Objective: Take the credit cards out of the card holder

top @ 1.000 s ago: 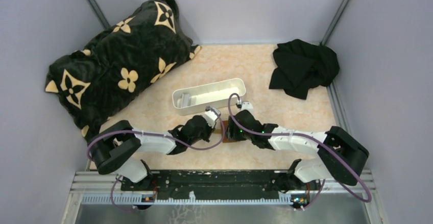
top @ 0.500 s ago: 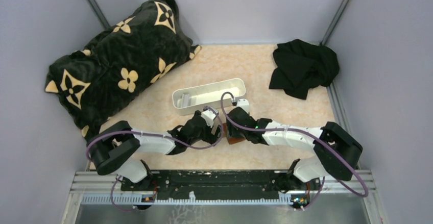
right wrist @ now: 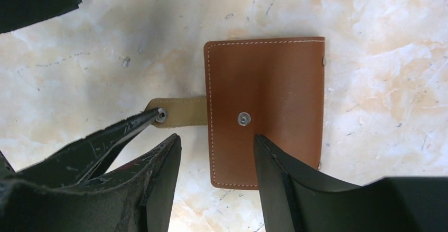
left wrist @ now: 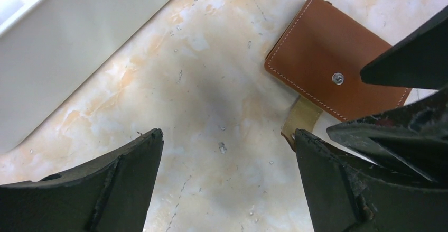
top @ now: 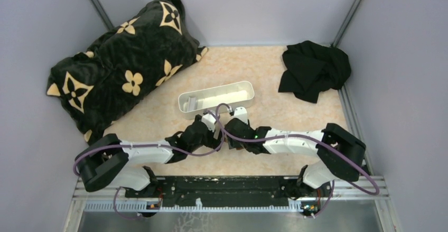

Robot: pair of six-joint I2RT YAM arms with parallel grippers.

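Card holder lies folded shut, brown leather side up, flat on the marbled table, near the white tray and between the two claws. No cards show. Whatever it carries is inside the fold, so the job looks barely begun: the holder has to be opened first.

Its short tan strap sticks out from one long edge, unfastened, well clear of the metal stud on the leather face.

The left claw is spread wide and holds nothing. One of its fingers reaches in with its tip at the strap's end, touching or just above, I cannot tell which. The claw has just opened and risen a little, letting go of the strap.

The right claw hangs over the holder's strap-side edge with jaws about half apart. One finger is over the leather by the stud, and the other is off the leather beside the strap. Nothing is clamped between them. Straddling that edge suggests it is lined up to pinch the top flap and lift.

The tray stands close, likely as the drop spot. A small grey thing at its left end is too small to identify. A black flowered cushion and a heap of black cloth lie well apart at the far corners.
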